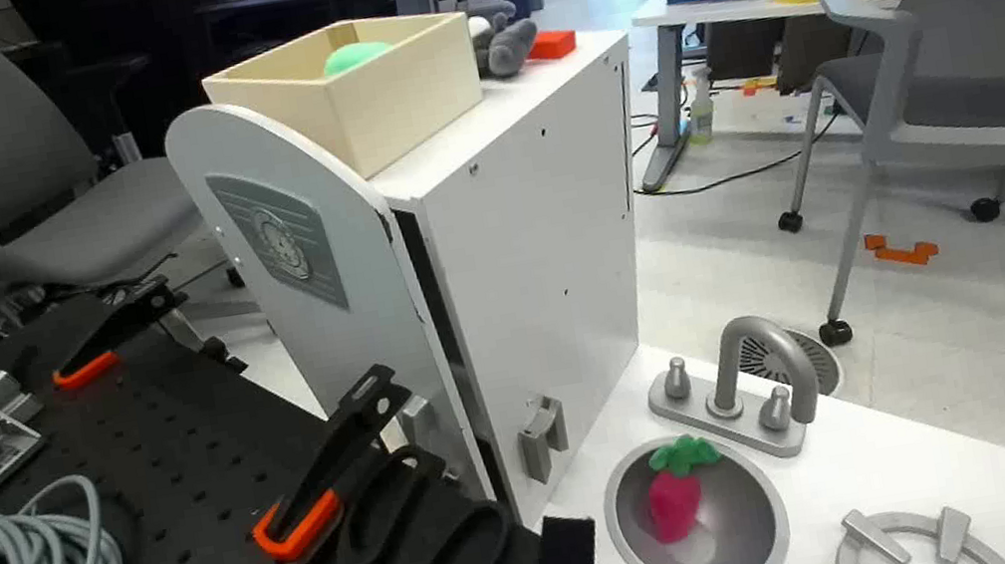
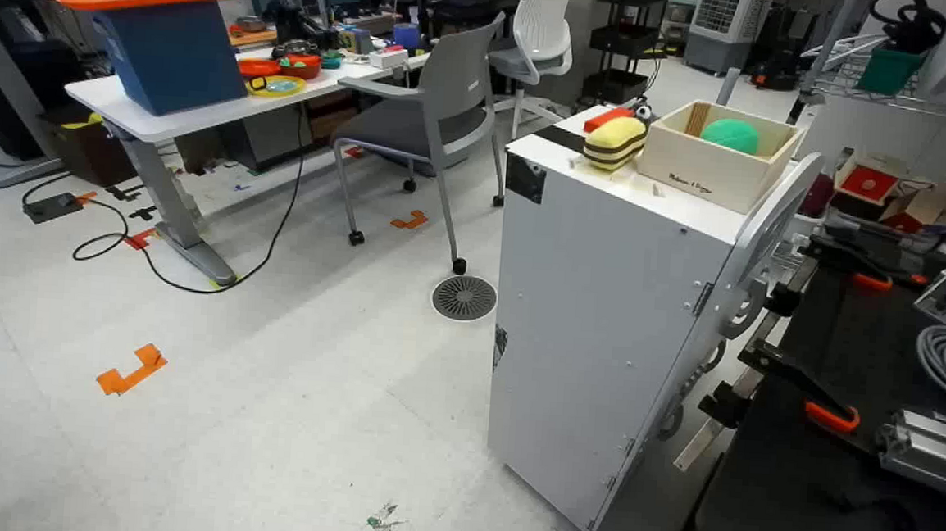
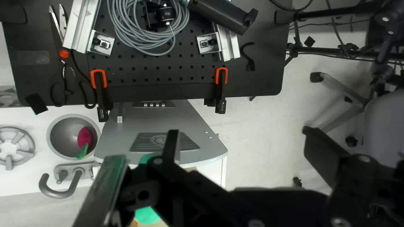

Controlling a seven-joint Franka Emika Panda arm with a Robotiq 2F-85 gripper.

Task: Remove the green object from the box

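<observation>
"Gripper (image 3: 143, 148) first, wrist view. Holding anything?"

"No. Fingers (image 3: 171, 145) spread wide, bare gap, nothing grasped. Out of frame in both exterior views."

"Next: green object (image 3: 147, 216). Which way from the fingertips?"

"Toward the lower edge of the wrist view, partly hidden behind the gripper's body, not between the fingertips. Deeper too. Fingertips over the grey arched panel (image 3: 186, 126) there, green object past its curved edge. How much drop: can't tell."

"Coming move, then?"

"Probably back toward that lower edge, line up over the green object, then go down. Main thing to fix: that offset."

"Long axis?"

"None obvious. Rounded, so closing direction likely free; more worry about walls. One gripper only, so no choosing sides."

"Box (image 1: 416, 84)?"

"Around the green object, up on the white cabinet (image 1: 536, 236). Same in both exterior views. Touching a wall or not: can't tell. Likely snag: a finger on the rim."

"Neighbours?"

"Yellow striped lump (image 2: 616, 141) just beside the box, red block (image 2: 601, 120) near that. Skip both."

"Farther down?"

"Pink thing with green leaves (image 1: 674, 505), in the sink basin (image 1: 751, 513). Wrong one, don't tag."

"Step label?"

"Approach, by the look of it. Green object not out yet."
</observation>
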